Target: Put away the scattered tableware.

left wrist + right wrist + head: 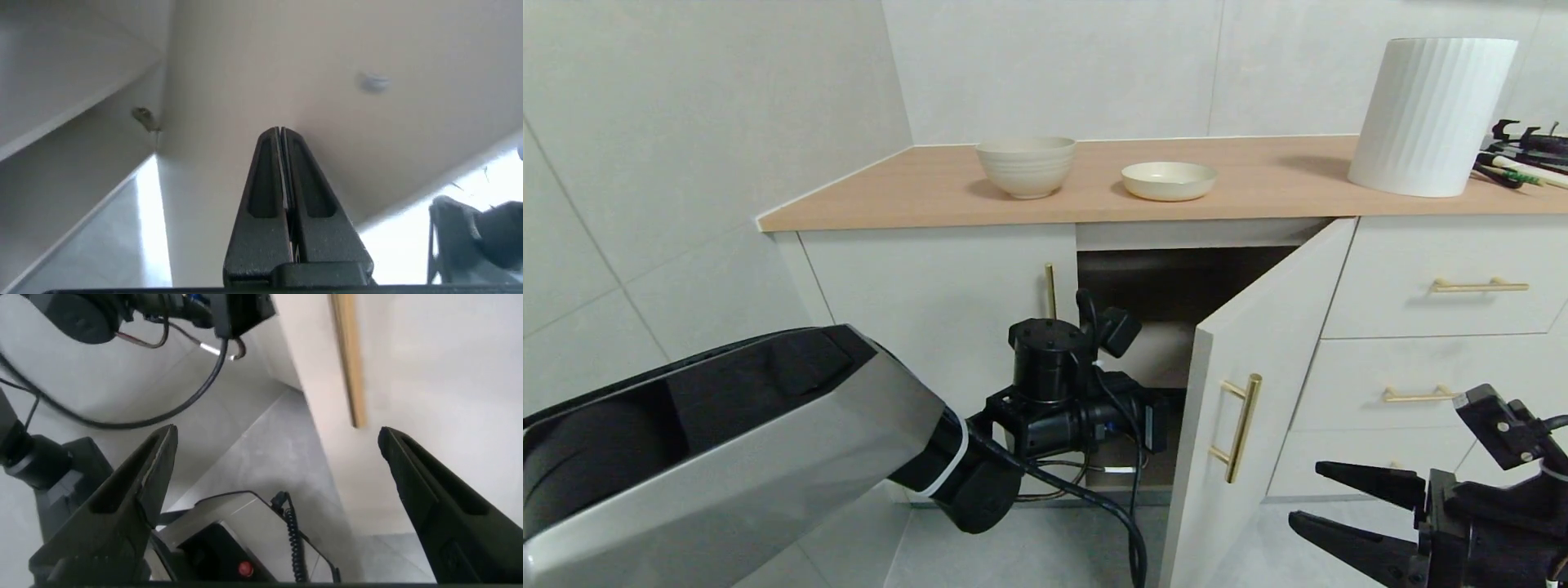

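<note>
Tableware stands on the light wooden desk [1258, 184] above white cabinets: a cream ribbed ceramic bowl [1026, 166] near the desk's left end and, just beside it to the right, a shallow cream ceramic dish [1168, 180], the two apart and both upright. Farther right on the same surface stands a tall white ribbed cylindrical container [1433, 114], with dark utensils [1523, 159] lying beyond it at the edge of the head view. Below the dish, a white cabinet door [1274, 327] with a vertical brass bar handle [1240, 428] stands swung open, exposing a dark compartment. The left arm extends into this opening; the left gripper [280, 135] has both fingers pressed together with nothing between them, pointing at a pale inner panel. The right gripper [1305, 492] hangs low before the white drawers [1405, 261], to the right of the open door, its two black fingers spread wide apart and empty; in the right wrist view the brass handle appears between and beyond them.
</note>
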You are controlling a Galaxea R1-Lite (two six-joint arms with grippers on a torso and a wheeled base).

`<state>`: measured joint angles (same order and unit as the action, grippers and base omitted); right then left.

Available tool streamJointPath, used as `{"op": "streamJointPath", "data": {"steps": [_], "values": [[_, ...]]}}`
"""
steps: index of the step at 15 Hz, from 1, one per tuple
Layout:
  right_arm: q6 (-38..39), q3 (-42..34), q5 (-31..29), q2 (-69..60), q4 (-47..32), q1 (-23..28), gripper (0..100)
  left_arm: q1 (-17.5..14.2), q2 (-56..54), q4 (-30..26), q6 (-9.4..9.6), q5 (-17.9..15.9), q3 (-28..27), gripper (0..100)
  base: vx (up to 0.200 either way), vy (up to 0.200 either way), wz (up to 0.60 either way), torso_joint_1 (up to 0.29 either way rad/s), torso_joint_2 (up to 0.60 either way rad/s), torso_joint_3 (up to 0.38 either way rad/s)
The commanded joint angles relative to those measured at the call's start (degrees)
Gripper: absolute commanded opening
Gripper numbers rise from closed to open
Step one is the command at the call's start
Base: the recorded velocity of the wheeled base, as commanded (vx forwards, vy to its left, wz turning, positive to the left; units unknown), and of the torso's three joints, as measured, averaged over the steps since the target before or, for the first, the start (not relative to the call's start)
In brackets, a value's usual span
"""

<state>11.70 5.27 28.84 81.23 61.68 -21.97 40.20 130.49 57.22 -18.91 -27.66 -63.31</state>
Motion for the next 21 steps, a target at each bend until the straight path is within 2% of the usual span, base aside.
{"op": "streamJointPath", "data": {"steps": [1,4,8,10,11,13,14,16,19,20,21], "values": [[-0.01,-0.61,0.07,-0.89,0.01,-0.8,100,0.14,0.12,0.08,-0.16,0.15,-0.41,0,0.0,0.0,0.0,0.0,0.0,0.0],[-0.01,-0.96,0.07,-2.83,-0.16,-3.35,100,1.37,-0.59,0.08,-0.16,0.24,0.11,0,0.0,0.0,0.0,0.0,0.0,0.0],[-0.01,-2.89,0.07,-5.99,-0.25,-9.5,100,4.88,-2.08,-1.94,-0.08,0.77,0.29,0,0.0,0.0,0.0,0.0,0.0,0.0],[-0.01,-4.21,0.07,-8.63,-0.25,-14.95,100,8.75,-2.78,-5.46,0.01,0.77,-1.73,0,0.0,0.0,0.0,0.0,0.0,0.0],[-0.01,-4.56,0.16,-10.21,-0.25,-17.14,100,11.83,-3.49,-7.04,0.01,0.77,-2.79,0,0.0,0.0,0.0,0.0,0.0,0.0],[-0.01,-4.39,0.16,-13.73,-2.8,-20.57,100,16.75,-6.39,-8.36,0.01,0.77,-2.26,0,0.0,0.0,0.0,0.0,0.0,0.0],[-0.01,-3.95,0.16,-15.31,-4.99,-21.1,100,16.84,-7.97,-8.18,0.01,0.77,-0.33,0,0.0,0.0,0.0,0.0,0.0,0.0],[-0.01,-2.1,0.07,-17.77,-10.0,-21.1,100,13.5,-11.57,-6.69,0.01,2.17,5.39,0,0.0,0.0,0.0,0.0,0.0,0.0],[0.07,0.89,-0.1,-15.48,-12.29,-19.69,100,4.88,-15.88,-1.41,0.45,3.23,14.0,0,0.0,0.0,0.0,0.0,0.0,0.0],[0.16,3.0,-0.89,-12.76,-12.38,-16.7,100,2.42,-17.46,-0.88,1.77,3.58,16.55,0,0.0,0.0,0.0,0.0,0.0,0.0],[0.07,4.93,-2.12,-10.21,-12.29,-14.6,100,0.14,-18.95,-0.88,4.67,4.46,18.31,0,0.0,0.0,0.0,0.0,0.0,0.0]]}}
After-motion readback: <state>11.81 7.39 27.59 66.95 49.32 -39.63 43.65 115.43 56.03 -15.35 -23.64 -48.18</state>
